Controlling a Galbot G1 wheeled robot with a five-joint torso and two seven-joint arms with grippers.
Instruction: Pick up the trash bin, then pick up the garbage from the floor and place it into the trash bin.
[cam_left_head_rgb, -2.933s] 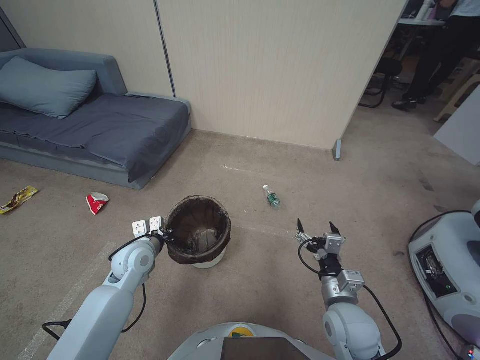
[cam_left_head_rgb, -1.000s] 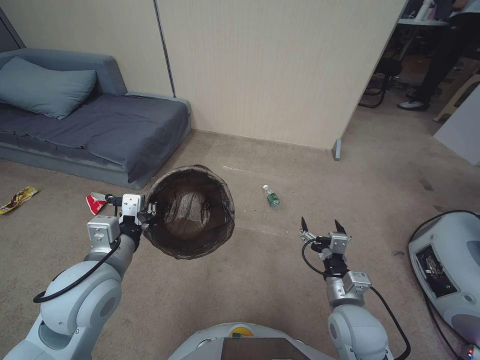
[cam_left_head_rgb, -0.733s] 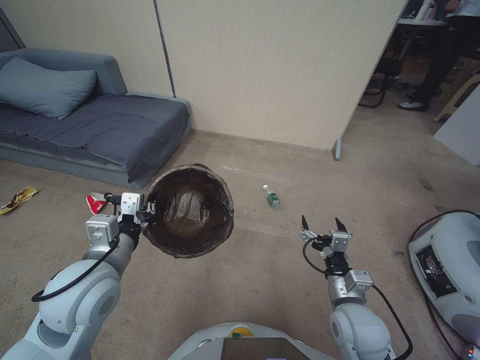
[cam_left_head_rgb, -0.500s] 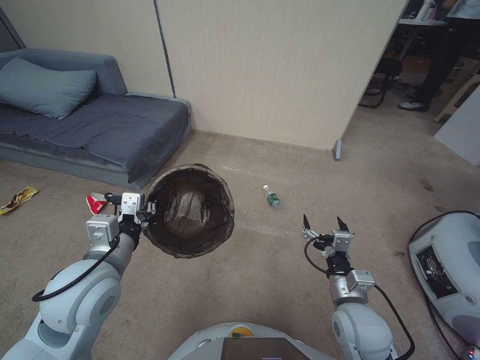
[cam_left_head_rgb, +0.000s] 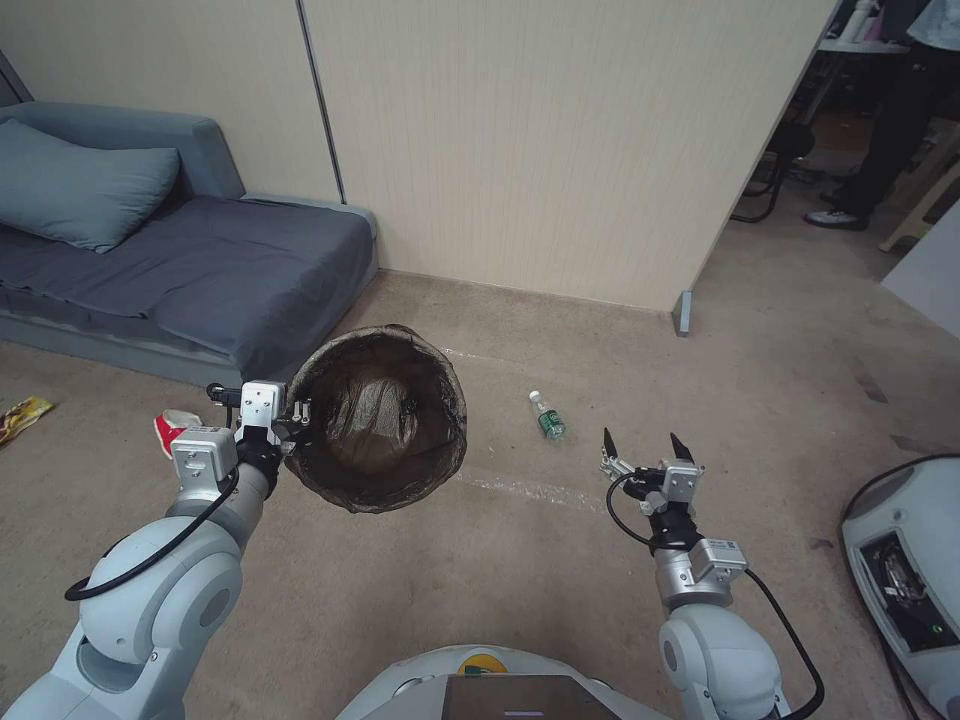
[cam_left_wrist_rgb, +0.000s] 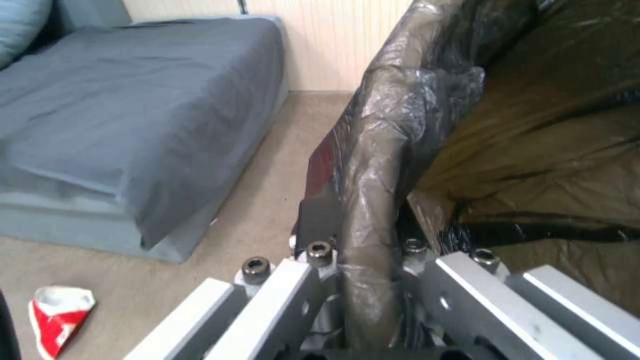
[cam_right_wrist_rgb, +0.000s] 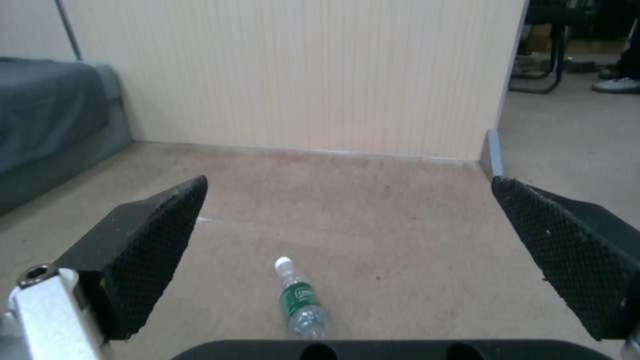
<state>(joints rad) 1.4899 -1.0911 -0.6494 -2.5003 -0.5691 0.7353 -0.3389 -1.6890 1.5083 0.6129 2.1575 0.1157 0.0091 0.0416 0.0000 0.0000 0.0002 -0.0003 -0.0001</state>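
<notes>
We see our left claw (cam_left_head_rgb: 296, 425) clamped on the rim of the small round white plastic trash bin (cam_left_head_rgb: 378, 415) lined with a dark brown bag, holding it above the carpeted floor (cam_left_head_rgb: 500, 580), mouth towards us. Our right claw (cam_left_head_rgb: 646, 447) hangs released, its black fingertips (cam_right_wrist_rgb: 150, 240) spread wide, near a small clear green-labelled plastic bottle (cam_left_head_rgb: 546, 416) lying on the floor. A red crinkled snack wrapper (cam_left_head_rgb: 170, 428) lies beside the grey sofa (cam_left_head_rgb: 200, 270).

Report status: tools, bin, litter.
Left tool shut on trash bin rim, bin held up. Right tool open, empty. Bottle on floor ahead, path clear.
</notes>
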